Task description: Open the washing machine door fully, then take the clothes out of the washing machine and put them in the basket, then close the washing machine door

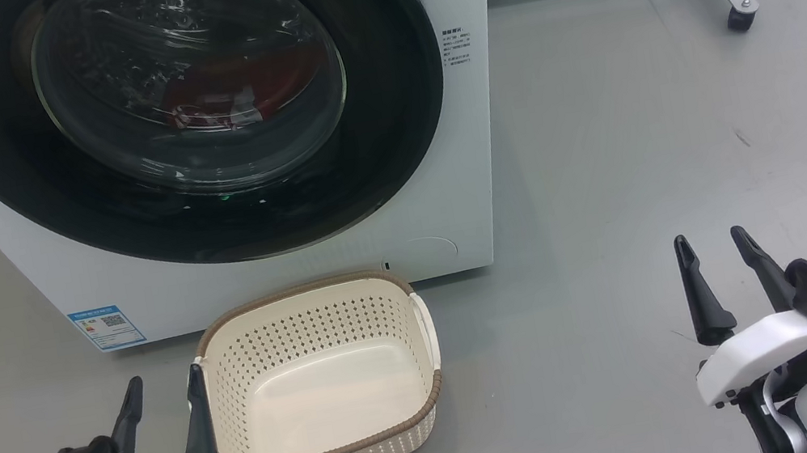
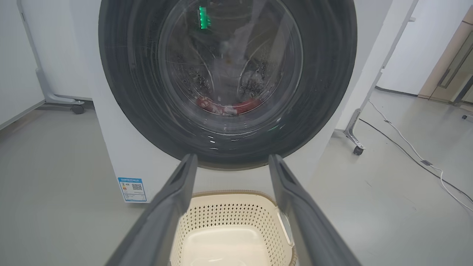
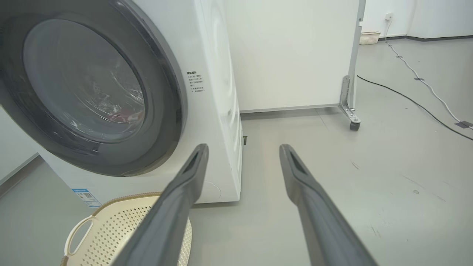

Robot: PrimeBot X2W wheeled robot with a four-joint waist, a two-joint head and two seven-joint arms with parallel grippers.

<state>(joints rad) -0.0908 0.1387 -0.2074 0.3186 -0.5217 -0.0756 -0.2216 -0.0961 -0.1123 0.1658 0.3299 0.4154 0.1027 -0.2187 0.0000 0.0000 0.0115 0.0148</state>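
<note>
The white washing machine [image 1: 484, 123] stands ahead with its round black door [image 1: 393, 113] shut against the front. Red clothes [image 1: 217, 93] show dimly through the glass window, low in the drum; in the left wrist view the clothes [image 2: 227, 106] lie at the drum's bottom. The cream basket [image 1: 322, 379] sits empty on the floor just before the machine. My left gripper [image 1: 159, 382] stands open at the basket's left side, its right finger close to the handle. My right gripper [image 1: 709, 241] is open over bare floor, well right of the basket. Basket [image 2: 229, 232] and door [image 2: 325, 92] lie beyond the left fingers.
A white panel on a metal leg with a caster [image 1: 742, 18] stands behind and to the right of the machine. Cables [image 3: 417, 99] run across the grey floor at the far right. A blue label [image 1: 107, 328] marks the machine's lower left front.
</note>
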